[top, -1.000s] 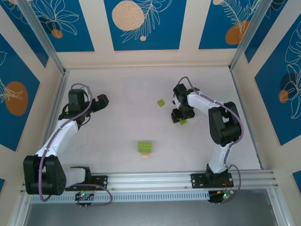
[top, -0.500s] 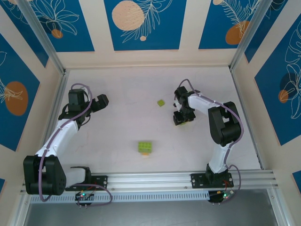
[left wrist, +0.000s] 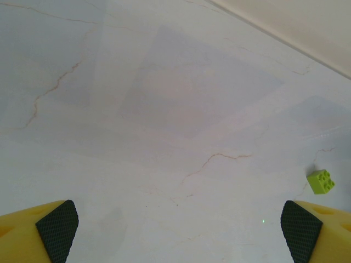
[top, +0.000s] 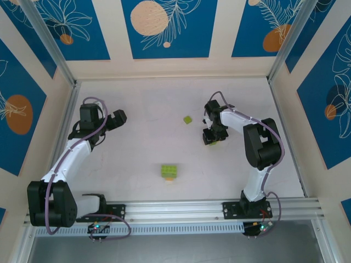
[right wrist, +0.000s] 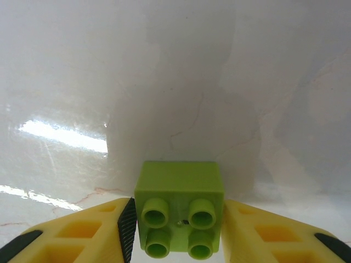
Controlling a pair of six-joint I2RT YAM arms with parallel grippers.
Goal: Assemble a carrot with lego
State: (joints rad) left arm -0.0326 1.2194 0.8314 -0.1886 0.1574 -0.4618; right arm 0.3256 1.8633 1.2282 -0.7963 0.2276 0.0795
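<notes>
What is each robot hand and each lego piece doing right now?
left gripper: open wide, holding nothing, over the table.
right gripper: shut on the square green brick.
square green brick: pinched between the pads, studs facing the wrist camera.
loose green brick: lying alone on the table, untouched.
brick cluster: green bricks joined, a bit of orange at the near edge, resting untouched.

Pale veined table [top: 142,145] enclosed by cream walls [top: 219,67] bearing blue floral panels [top: 189,44].
</notes>
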